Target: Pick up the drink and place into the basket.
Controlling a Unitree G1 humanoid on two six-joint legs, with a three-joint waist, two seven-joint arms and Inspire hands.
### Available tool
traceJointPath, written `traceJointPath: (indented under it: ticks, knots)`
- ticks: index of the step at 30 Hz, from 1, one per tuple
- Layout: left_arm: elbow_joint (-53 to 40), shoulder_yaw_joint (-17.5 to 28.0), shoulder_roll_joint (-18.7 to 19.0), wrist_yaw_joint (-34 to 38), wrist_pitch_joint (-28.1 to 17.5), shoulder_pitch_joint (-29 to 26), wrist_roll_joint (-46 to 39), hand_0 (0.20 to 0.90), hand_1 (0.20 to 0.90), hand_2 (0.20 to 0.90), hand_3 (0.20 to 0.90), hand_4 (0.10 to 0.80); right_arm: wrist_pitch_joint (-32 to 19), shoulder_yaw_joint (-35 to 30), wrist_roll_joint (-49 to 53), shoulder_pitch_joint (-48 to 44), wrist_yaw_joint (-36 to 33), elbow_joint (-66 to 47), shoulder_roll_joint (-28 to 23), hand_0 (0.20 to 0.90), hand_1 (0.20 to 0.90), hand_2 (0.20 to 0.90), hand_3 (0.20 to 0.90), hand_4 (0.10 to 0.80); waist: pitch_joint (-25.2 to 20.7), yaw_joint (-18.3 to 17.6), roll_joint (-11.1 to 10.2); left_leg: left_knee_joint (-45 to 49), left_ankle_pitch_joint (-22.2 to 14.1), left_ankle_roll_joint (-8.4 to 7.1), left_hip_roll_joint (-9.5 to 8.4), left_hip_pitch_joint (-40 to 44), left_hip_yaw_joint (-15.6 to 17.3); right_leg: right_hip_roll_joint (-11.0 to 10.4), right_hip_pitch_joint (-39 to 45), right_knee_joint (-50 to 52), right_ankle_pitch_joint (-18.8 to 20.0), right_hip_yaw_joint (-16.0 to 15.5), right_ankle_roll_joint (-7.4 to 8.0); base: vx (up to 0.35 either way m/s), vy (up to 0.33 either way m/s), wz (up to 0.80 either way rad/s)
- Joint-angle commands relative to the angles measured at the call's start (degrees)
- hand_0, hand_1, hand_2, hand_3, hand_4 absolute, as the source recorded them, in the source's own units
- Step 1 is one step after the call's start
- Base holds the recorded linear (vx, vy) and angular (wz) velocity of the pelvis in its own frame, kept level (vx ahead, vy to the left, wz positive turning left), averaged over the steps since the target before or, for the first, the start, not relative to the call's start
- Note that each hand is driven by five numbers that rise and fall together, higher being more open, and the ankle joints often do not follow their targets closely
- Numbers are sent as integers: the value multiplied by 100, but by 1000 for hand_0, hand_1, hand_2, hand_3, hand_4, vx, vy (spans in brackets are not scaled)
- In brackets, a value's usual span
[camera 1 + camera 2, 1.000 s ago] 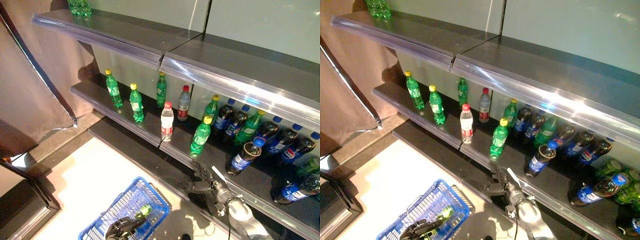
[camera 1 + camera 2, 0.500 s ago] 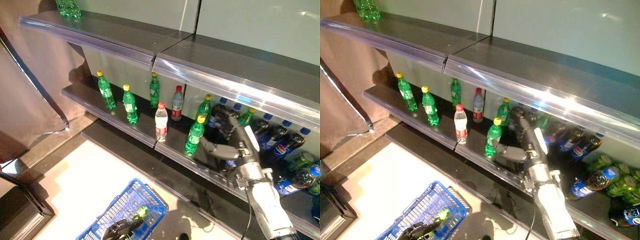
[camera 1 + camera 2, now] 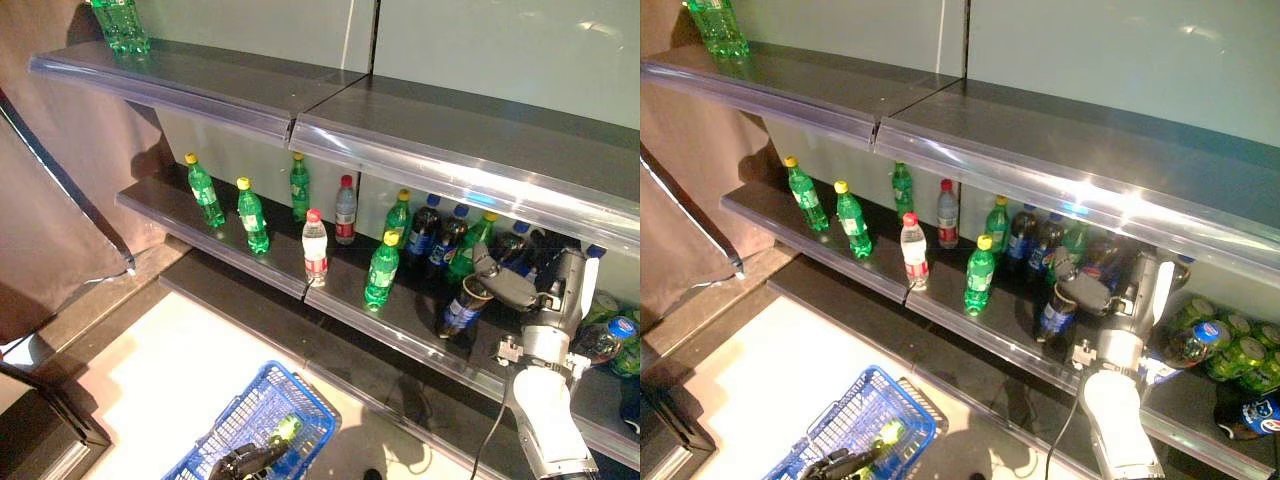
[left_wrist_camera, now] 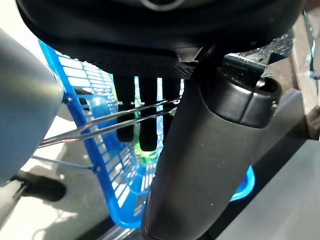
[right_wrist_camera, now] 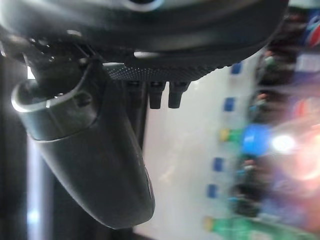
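A dark cola bottle [image 3: 460,310] stands tilted on the lower shelf [image 3: 340,300], right of a green bottle [image 3: 381,270]. My right hand [image 3: 530,285] is raised at the shelf right next to the cola bottle, with its thumb [image 3: 1083,291] over the bottle's top. Its fingers [image 5: 161,96] look straight, and it holds nothing. My left hand [image 3: 243,463] is shut on the thin wire handles [image 4: 110,122] of the blue basket [image 3: 300,400], which hangs low at the left. A green bottle [image 3: 284,430] lies in the basket.
The lower shelf carries green bottles [image 3: 251,215], clear red-capped bottles [image 3: 314,247] and a row of cola bottles [image 3: 432,235] at the back. The upper shelf [image 3: 400,125] overhangs it, with green bottles [image 3: 120,25] at its far left. A brown curtain [image 3: 50,200] hangs left.
My right hand rose from below the shelf edge to the shelf, then moved right from the green bottle to the tilted cola bottle. The camera has shifted.
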Motion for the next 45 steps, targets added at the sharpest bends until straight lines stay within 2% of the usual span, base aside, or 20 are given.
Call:
traceJointPath:
  ticks: [1, 9, 17, 25, 29, 33, 36, 41, 45]
  knots:
    - [103, -180, 302, 171, -370, 257, 421, 300, 300, 300, 200, 100, -204, -243, -154, -358, -115, -314, 91, 900, 900, 900, 900, 800, -13, 15, -119, 11, -104, 212, -22, -212, 33, -342, 98, 15, -127, 45, 232, 31, -4, 1]
    - [-31, -269, 295, 193, -380, 294, 360, 300, 300, 300, 200, 100, -235, -21, 9, -360, -87, -120, 129, 900, 900, 900, 900, 800, 322, 36, -94, 339, -79, 196, -41, -378, 65, -384, -42, 130, -96, -12, 158, 13, 0, 0]
    - [-332, -588, 337, 254, -493, -100, -69, 300, 300, 300, 200, 100, -675, 157, -598, -967, -851, -1, -183, 900, 900, 900, 900, 800, 1156, -18, 67, 1019, -128, 233, -199, -1151, -22, -414, -718, 723, -204, 43, 42, -149, 29, -2]
    - [-498, -879, 297, 221, -777, -347, -264, 300, 300, 300, 200, 100, -930, 181, -611, -1466, -1122, -7, -305, 900, 900, 900, 900, 800, 1774, -124, 154, 1515, -181, 239, -337, -1725, 61, -508, -1193, 1031, -223, 112, -1, -119, 34, -9]
    - [-554, -997, 280, 194, -908, -493, -423, 300, 300, 300, 200, 100, -901, 193, -834, -1857, -1373, -20, -366, 900, 900, 900, 900, 800, 2085, -193, 284, 1656, -198, 240, -375, -1937, 192, -623, -1448, 1061, -137, 165, 34, -115, 86, -2]
    - [-685, -976, 257, 242, -927, -536, -591, 300, 300, 300, 200, 100, -873, 202, -816, -2050, -1332, -88, -339, 900, 900, 900, 900, 800, 2290, -221, 376, 1799, -196, 210, -336, -2071, 446, -689, -1607, 1158, -133, 71, 50, -72, 108, -18]
    - [-822, -981, 268, 310, -997, -607, -741, 300, 300, 300, 200, 100, -800, 262, -973, -2224, -1367, -116, -334, 900, 900, 900, 900, 800, 2429, -229, 383, 2135, -125, 148, -256, -2304, 560, -622, -1720, 1307, -212, 24, -32, -76, 15, -19]
    - [-1164, -987, 364, 310, -1017, -598, -698, 300, 300, 300, 200, 100, -790, 239, -1046, -2391, -1426, -151, -443, 900, 900, 900, 900, 800, 2580, -143, 321, 2938, 44, 49, -77, -2715, 456, -460, -1717, 1645, -473, -144, -244, -12, -64, 2]
    - [-1297, -1019, 441, 299, -951, -575, -597, 300, 300, 300, 200, 100, -885, 132, -963, -2473, -1460, -75, -459, 900, 900, 900, 900, 800, 2625, -80, 288, 3239, 99, 50, -25, -2921, 351, -394, -1725, 1794, -567, -175, -318, 43, -69, -1]
